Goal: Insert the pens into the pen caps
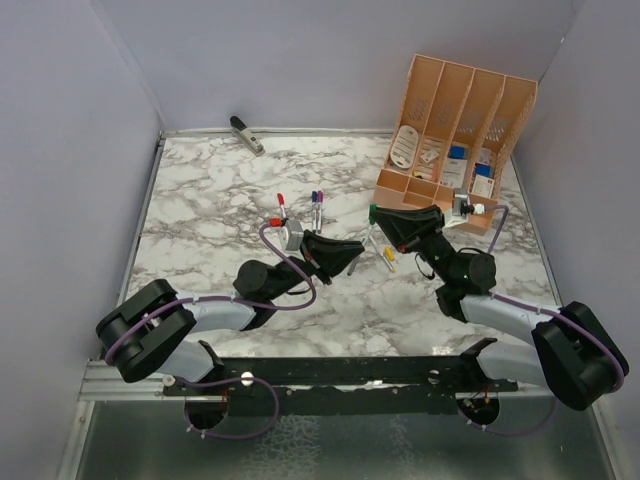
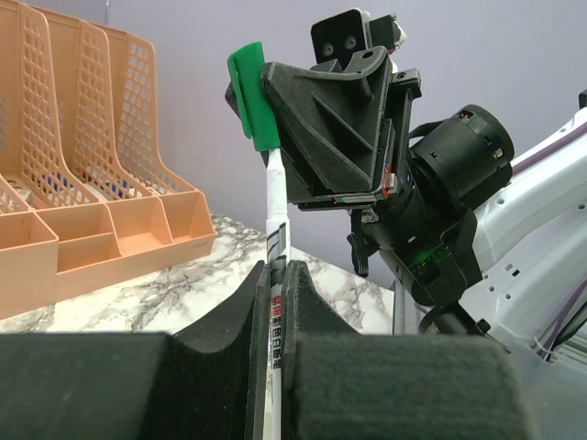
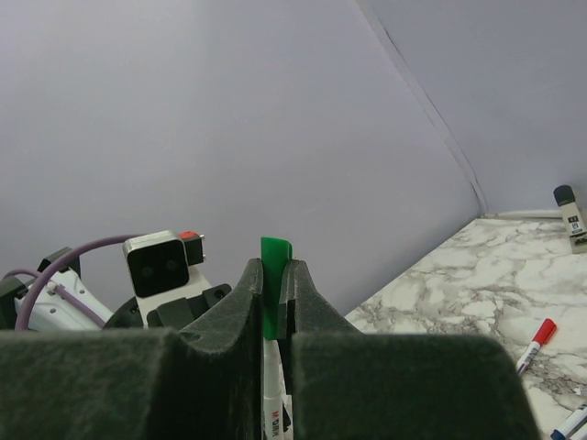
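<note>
Orange organizer (image 1: 455, 140), far right: cards (image 1: 408, 145) and packets in its slots | marbled counter (image 1: 200, 220), lilac walls (image 1: 300, 60), loose pens (image 1: 317, 205) mid-surface | your left gripper (image 2: 275, 275) pinches a white pen (image 2: 273, 211) | your right gripper (image 1: 385, 222) clamps the green cap (image 2: 252, 92) at that pen's upper end.

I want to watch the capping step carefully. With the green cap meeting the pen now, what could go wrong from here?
1. A long stretch of the pen stands free beyond the left claw, so pushing might tilt or slide it.
2. Only the tips of the right claw hold the green cap; it could twist out.
</note>
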Controlling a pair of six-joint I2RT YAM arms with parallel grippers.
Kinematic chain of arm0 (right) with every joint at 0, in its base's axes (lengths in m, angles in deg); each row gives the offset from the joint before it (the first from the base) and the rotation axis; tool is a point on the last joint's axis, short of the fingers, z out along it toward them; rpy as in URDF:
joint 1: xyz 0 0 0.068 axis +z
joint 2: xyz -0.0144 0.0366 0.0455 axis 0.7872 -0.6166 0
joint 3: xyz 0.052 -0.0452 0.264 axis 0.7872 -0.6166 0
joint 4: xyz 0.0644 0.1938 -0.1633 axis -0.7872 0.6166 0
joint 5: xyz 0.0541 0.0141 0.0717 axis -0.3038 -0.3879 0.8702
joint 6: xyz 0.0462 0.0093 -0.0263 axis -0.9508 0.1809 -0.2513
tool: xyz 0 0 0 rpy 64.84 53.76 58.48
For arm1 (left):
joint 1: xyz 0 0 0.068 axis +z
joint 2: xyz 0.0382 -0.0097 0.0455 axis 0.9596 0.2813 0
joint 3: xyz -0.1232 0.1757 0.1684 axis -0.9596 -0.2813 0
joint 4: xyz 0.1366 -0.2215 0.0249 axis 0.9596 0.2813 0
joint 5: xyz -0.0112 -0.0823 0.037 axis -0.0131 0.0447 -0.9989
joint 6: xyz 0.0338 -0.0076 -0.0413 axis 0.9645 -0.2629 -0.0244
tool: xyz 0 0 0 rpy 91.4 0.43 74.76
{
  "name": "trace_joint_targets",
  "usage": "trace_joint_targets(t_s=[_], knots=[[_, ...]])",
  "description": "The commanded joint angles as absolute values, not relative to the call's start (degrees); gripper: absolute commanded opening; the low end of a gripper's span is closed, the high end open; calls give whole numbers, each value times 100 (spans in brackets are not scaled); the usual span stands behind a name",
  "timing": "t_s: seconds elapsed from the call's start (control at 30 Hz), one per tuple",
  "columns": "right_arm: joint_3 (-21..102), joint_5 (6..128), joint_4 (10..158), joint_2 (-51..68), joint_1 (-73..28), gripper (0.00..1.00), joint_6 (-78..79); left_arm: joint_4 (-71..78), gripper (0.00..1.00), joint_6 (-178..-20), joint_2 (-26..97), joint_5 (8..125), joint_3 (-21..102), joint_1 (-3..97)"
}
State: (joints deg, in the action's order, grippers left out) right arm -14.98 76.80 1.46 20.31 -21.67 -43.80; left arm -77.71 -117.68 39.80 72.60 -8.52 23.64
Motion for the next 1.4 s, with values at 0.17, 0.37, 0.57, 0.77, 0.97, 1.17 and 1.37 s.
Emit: trace_joint_targets(t_s=[0.17, 0.37, 0.57, 0.77, 0.97, 1.17, 1.37], knots=[[-1606, 7787, -1842, 2031, -2165, 1, -4409, -8403, 0, -11903, 4067, 6909, -795, 2321], [-1668, 7779, -1837, 2033, -2118, 1, -4299, -8618, 0, -12051, 4231, 6926, -619, 2321], [-1698, 7756, -1831, 2032, -2108, 1, -4262, -8899, 0, -12270, 4435, 6937, -550, 2321], [-1743, 7802, -1831, 2010, -2091, 1, -4163, -9115, 0, -12417, 4581, 6974, -358, 2321], [-1778, 7857, -1835, 1921, -2051, 1, -4098, -9304, 0, -12517, 4688, 6981, -140, 2321], [-1847, 7893, -1829, 1906, -2038, 1, -4026, -9353, 0, -12450, 4626, 6918, 0, 2321], [-1929, 7891, -1825, 1852, -2035, 1, -4012, -8936, 0, -12120, 4324, 6838, 78, 2321]])
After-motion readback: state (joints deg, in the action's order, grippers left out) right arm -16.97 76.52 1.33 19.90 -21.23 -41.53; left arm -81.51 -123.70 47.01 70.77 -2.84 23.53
